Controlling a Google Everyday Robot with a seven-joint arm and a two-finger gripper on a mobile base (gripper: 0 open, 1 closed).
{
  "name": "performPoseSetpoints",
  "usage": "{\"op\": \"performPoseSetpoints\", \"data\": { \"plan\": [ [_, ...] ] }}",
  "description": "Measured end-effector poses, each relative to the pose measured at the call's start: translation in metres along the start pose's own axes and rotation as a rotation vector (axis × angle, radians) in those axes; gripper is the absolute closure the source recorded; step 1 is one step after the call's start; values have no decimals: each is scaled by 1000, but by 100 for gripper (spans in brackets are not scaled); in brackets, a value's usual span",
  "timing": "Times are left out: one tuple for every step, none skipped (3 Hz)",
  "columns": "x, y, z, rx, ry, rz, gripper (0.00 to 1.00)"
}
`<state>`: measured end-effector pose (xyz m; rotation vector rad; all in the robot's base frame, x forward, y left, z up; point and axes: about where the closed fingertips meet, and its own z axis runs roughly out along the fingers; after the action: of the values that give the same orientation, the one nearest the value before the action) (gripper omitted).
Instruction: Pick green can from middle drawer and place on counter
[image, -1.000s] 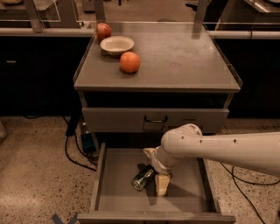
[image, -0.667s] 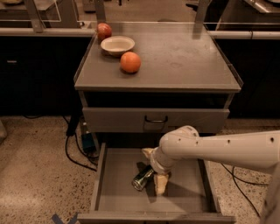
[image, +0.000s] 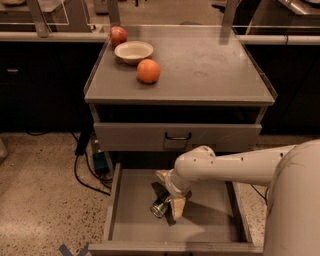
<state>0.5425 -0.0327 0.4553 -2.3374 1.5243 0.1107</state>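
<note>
End effector (image: 170, 192) was down inside the pulled-out middle drawer (image: 131, 215), on a white arm (image: 235, 167) reaching in from the right. Its fingers were apart, with one pale fingertip (image: 178, 208) just beside the green can (image: 160, 205). Green can lay on its side on the drawer floor, silver end toward the front. Worktop (image: 210, 65) above carried an orange (image: 148, 71), a pale bowl (image: 133, 51) and a red fruit (image: 118, 36) at back left.

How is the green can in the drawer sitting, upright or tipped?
Tipped: the green can lies sideways on the middle drawer floor, a silver end showing, the gripper down at it.
</note>
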Motion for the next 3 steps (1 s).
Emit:
{"op": "performPoseSetpoints", "data": {
  "plan": [
    [3, 1, 29, -25, -12, -21, 0],
    [4, 4, 54, -44, -34, -34, 0],
    [3, 9, 77, -69, -62, -42, 0]
  ]
}}
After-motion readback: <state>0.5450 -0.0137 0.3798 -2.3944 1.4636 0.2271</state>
